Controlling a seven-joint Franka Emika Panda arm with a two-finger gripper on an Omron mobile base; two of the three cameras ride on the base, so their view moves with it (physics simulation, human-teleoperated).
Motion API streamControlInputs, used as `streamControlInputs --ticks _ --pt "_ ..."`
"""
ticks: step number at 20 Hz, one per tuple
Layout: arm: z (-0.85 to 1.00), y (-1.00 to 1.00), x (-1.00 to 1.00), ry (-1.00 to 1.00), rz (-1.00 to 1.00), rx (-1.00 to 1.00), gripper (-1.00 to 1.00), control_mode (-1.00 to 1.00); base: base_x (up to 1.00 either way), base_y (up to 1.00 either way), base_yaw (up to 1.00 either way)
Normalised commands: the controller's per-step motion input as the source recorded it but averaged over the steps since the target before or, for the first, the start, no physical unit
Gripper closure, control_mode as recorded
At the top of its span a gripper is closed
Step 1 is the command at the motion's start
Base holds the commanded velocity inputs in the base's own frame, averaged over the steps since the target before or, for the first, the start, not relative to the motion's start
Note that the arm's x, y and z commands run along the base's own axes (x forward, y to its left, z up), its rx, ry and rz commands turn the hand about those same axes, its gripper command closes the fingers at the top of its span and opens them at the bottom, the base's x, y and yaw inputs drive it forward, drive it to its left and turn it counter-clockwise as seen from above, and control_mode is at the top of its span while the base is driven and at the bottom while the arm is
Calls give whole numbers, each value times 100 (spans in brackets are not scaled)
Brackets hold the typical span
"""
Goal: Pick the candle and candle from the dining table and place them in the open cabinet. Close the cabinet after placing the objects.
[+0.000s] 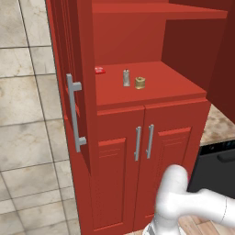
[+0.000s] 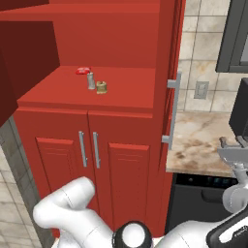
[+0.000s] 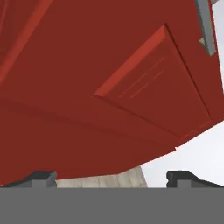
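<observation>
Both candles stand on the red inner shelf of the cabinet (image 1: 151,87): the slim grey candle (image 1: 126,77) (image 2: 90,80) upright, the squat golden-tan candle (image 1: 140,82) (image 2: 101,87) just to its right. The cabinet's (image 2: 116,99) upper doors are swung open, the left door (image 1: 69,92) and the right door (image 2: 167,72) each with a long silver bar handle. My gripper (image 3: 113,179) is open with nothing between its fingertips (image 3: 41,177). In the hand view it faces a red panelled door (image 3: 144,92) close up. The dining table is out of view.
A small flat red item (image 1: 99,70) (image 2: 83,70) lies behind the candles. Below the shelf are two shut red doors with silver handles (image 1: 143,142). A marble counter (image 2: 203,140) over a black appliance (image 1: 215,165) adjoins the cabinet's right side. A tiled wall (image 1: 27,114) is at left.
</observation>
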Motion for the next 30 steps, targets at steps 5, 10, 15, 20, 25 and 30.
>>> streamControlInputs --ticks 5,10,15,20,25,30 --pt "-9 0 81 14 0 -6 -100 -100 0 0 0" --pt "0 3 53 8 -2 -5 -100 -100 0 0 0" --pt "0 30 2 0 -9 -10 -100 -100 0 0 0" --pt "0 49 0 0 -14 -14 -100 -100 0 0 0" --pt "0 64 -1 0 -15 -15 -100 -100 0 0 0" --pt "0 81 -1 0 -16 -13 -100 -100 0 0 0"
